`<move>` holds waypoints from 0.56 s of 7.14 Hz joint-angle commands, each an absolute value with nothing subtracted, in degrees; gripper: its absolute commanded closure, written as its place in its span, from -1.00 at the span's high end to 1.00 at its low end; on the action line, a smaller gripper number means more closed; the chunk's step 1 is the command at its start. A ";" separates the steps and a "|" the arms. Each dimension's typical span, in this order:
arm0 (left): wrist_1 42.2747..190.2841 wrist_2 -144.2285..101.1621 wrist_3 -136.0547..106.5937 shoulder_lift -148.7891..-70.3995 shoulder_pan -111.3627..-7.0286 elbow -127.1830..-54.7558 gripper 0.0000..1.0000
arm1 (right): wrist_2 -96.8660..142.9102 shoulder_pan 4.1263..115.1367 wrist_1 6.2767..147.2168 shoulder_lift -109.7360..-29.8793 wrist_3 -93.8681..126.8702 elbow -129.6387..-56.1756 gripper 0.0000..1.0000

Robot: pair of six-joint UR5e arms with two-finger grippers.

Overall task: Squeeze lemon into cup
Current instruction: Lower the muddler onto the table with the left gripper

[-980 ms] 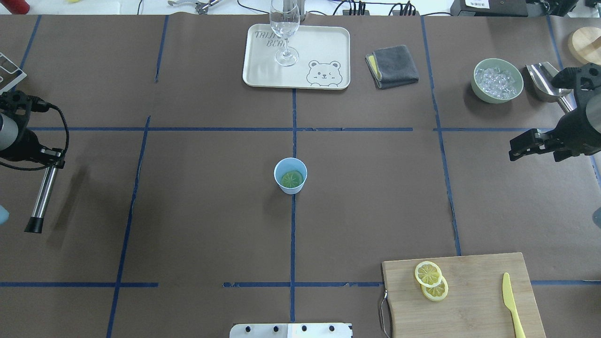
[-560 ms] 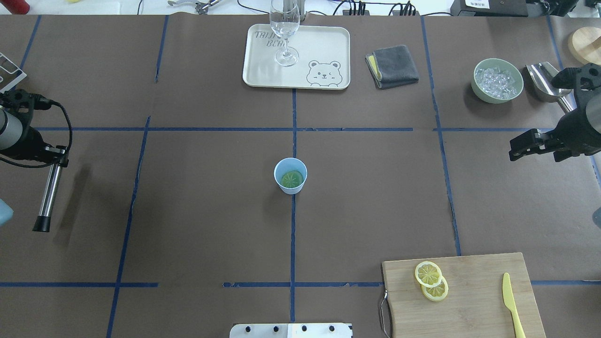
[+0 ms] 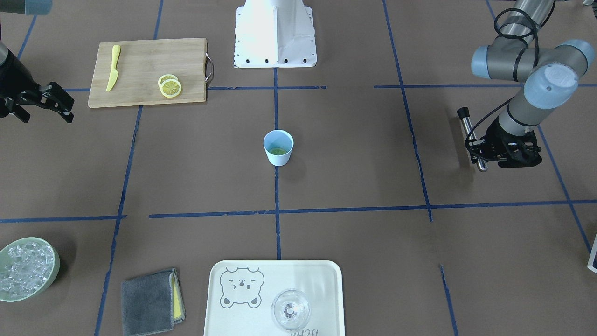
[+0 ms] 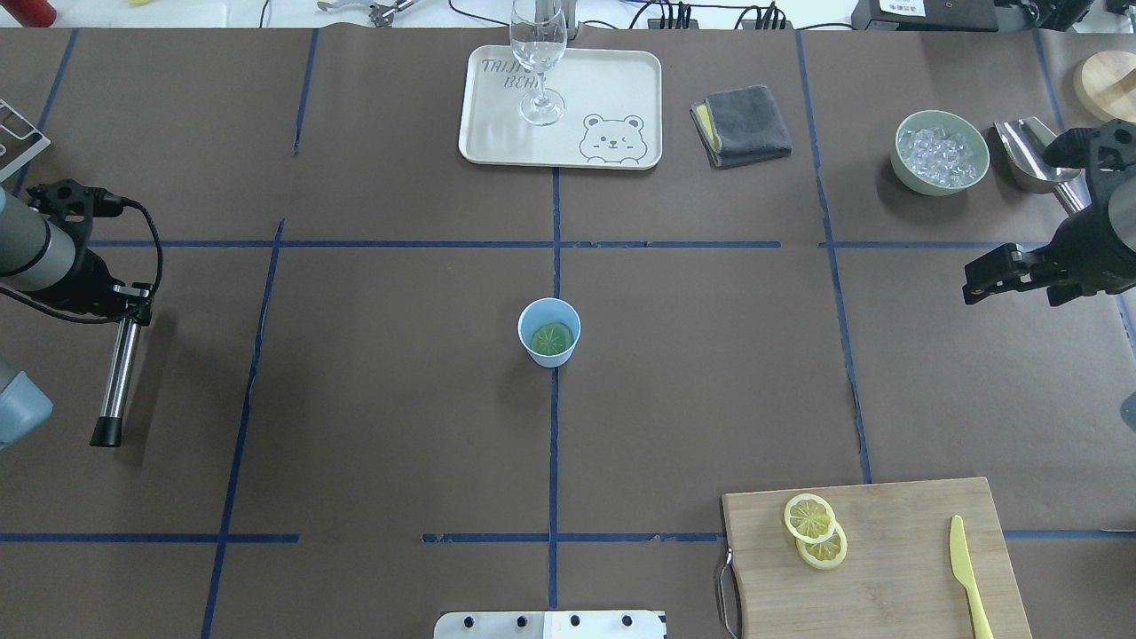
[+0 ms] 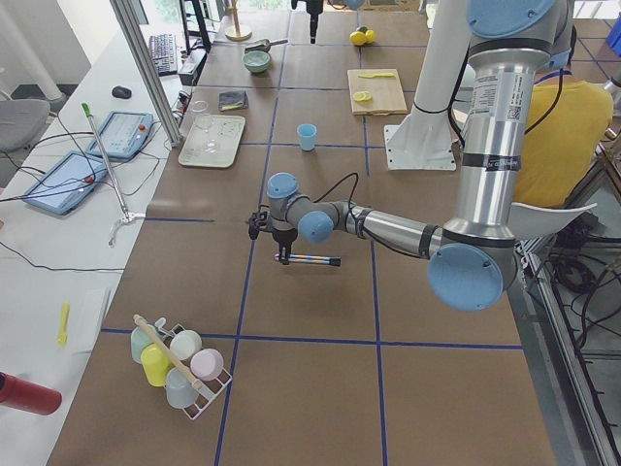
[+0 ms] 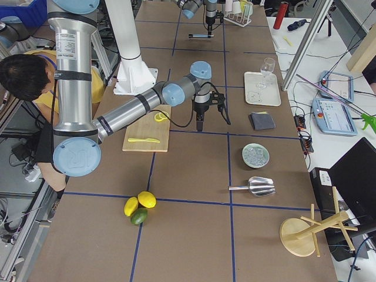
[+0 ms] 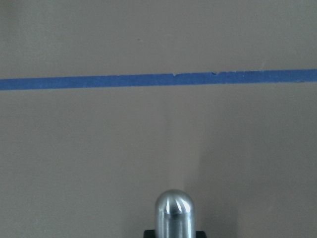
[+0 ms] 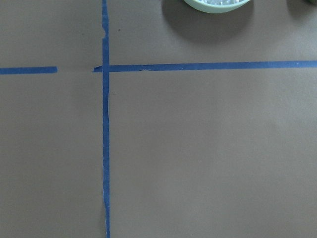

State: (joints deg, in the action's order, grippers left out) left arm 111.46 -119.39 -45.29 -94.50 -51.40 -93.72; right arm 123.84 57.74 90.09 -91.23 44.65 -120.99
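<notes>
Thin round green-rinded lemon slice (image 4: 552,338) lies flat inside the small light-blue tapered cup (image 4: 550,359) at centre of the brown-papered bench (image 4: 399,399); left gripper (image 4: 133,306), jaws clenched on a black-tipped steel rod (image 4: 115,377), hangs at left edge; right gripper (image 4: 974,279), jaws released and empty, at right edge.

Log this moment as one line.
left gripper: shut on metal rod | right gripper: open, empty | cup: lemon slice inside | cutting board: two slices
</notes>
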 commanded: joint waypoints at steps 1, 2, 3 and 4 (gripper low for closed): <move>111.45 -119.36 -44.92 -95.01 -49.57 -92.99 -1.00 | 123.84 57.74 90.09 -91.23 44.65 -120.94 1.00; 111.45 -119.36 -44.48 -95.01 -49.48 -92.64 -1.00 | 123.84 57.74 90.09 -91.23 44.74 -120.94 1.00; 111.36 -119.44 -44.39 -95.36 -49.48 -92.72 -1.00 | 123.84 57.74 90.09 -91.23 44.82 -121.02 1.00; 111.36 -119.44 -44.38 -95.36 -49.48 -92.72 0.01 | 123.84 57.66 90.09 -91.23 44.82 -120.94 1.00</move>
